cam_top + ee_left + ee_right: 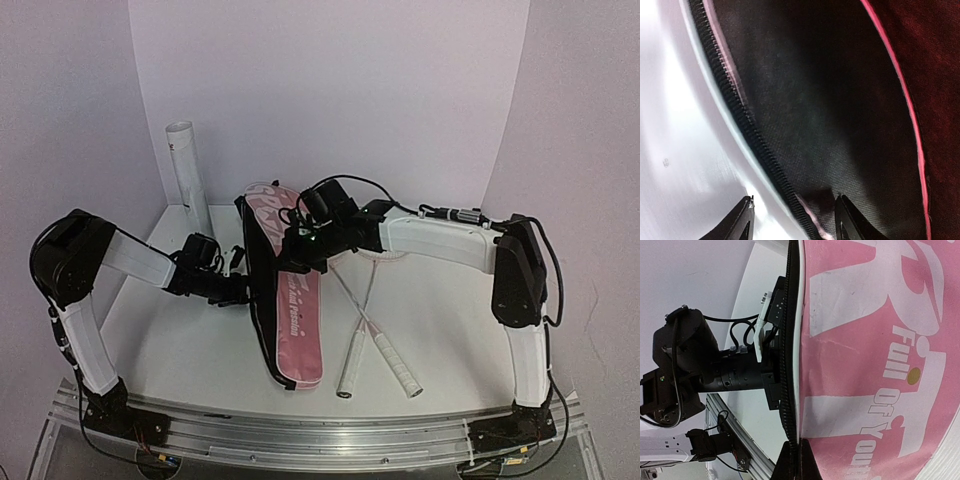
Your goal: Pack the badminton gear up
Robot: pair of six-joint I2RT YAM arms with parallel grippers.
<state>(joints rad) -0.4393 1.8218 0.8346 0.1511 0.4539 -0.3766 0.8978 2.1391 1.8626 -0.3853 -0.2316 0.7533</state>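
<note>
Two white rackets [362, 318] lie crossed on the table, just right of the pink bag [297, 318]. Their handles point toward the near edge, and the right arm partly covers their heads. My right gripper [300, 252] [800, 460] is shut on the edge of the bag's pink upper flap [865, 340] beside the zipper, lifting it. My left gripper [238, 288] [795, 202] is at the bag's left side. Its fingers [744, 222] stand apart, with the lower zipper edge [740, 115] running between them. Beyond the zipper is the dark lining [830, 100] of the open bag.
A tall white tube [188, 170] stands at the back left, near the wall. The white table [180, 350] is walled on three sides. In the right wrist view, the left arm's wrist [715, 372] sits close against the bag's zipper side.
</note>
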